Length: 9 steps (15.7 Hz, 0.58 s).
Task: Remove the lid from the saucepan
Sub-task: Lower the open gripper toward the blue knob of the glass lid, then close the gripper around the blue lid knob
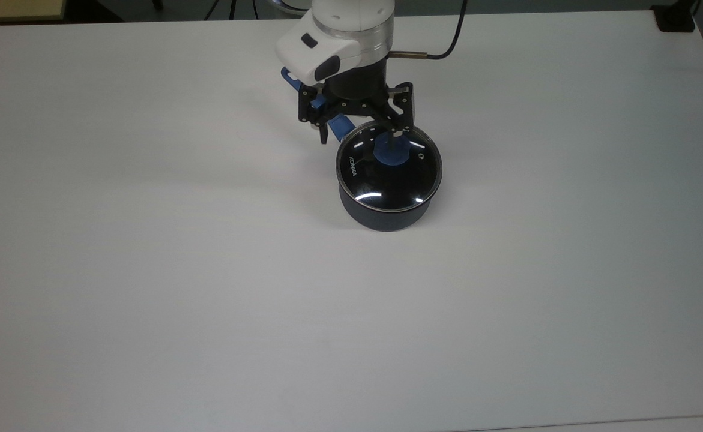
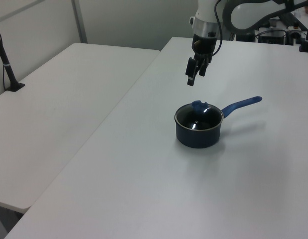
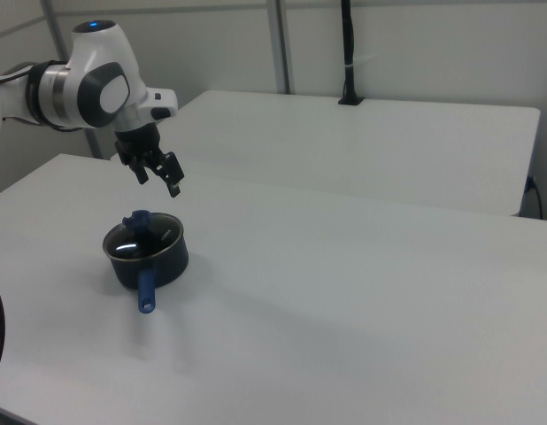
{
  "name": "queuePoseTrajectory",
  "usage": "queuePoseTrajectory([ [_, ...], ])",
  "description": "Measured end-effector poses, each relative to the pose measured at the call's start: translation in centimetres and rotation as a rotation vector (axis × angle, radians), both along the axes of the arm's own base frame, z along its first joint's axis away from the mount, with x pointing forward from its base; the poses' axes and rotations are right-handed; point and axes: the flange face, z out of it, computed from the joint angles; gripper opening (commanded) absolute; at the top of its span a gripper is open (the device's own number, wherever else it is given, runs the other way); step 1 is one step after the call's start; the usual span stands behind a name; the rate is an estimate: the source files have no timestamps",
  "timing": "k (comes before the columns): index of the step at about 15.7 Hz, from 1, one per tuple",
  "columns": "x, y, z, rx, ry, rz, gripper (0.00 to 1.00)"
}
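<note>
The saucepan (image 1: 387,210) is a small dark pot on the white table, its long blue handle (image 2: 241,105) partly hidden under the arm in the top view. The glass lid (image 1: 381,180) with white lettering sits on it, blue knob (image 1: 392,151) at the centre. My gripper (image 1: 358,134) hangs open in the air above the pot, offset toward the handle side and holding nothing. In the left view the gripper (image 2: 193,77) is well above the lid (image 2: 199,117). In the right view the gripper (image 3: 159,181) stands over the saucepan (image 3: 146,258), apart from the knob (image 3: 137,218).
A dark cable (image 1: 447,51) runs from the wrist toward the top view's upper edge. A second white table (image 2: 69,89) stands beside this one, with a black clamped post (image 2: 7,64) on it. Bare tabletop (image 1: 207,288) lies around the pot.
</note>
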Motion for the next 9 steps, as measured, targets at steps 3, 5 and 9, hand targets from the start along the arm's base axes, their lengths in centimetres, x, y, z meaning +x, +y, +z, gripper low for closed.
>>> queuePoseTrajectory([
  [3,0.4,-0.2,-0.5,-0.015,0.005,0.017,1.00],
  [5,0.4,0.0,-1.3,-0.026,0.035,0.018,1.00],
  [9,0.1,1.4,-2.3,-0.034,0.067,0.041,1.00],
])
